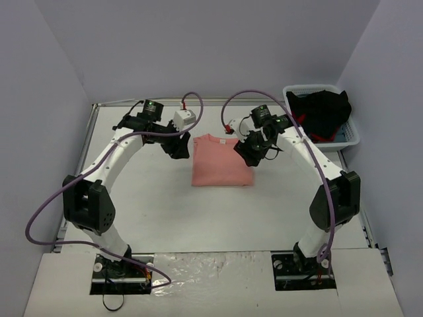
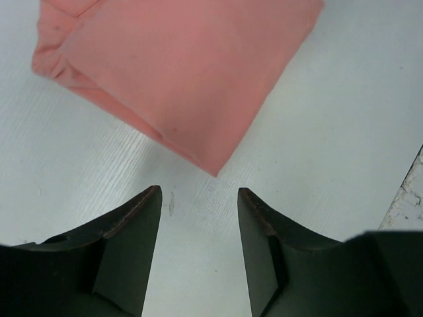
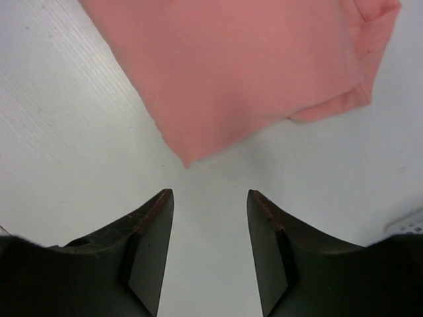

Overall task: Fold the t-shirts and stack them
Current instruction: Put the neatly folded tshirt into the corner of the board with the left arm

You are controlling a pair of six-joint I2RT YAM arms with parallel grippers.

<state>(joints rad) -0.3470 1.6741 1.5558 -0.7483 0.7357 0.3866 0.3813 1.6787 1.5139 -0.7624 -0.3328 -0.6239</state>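
shirt (image 1: 221,162) lies folded on surface (image 1: 152,198). left pincer (image 2: 199,193), right pincer (image 3: 210,193) both open, empty, each just off a shirt corner. fold seems done; next right pincer goes to this same shirt.

No text, label, brand or no. can be read in any view. The t-shirt (image 1: 221,162) shows plain pink cloth only.
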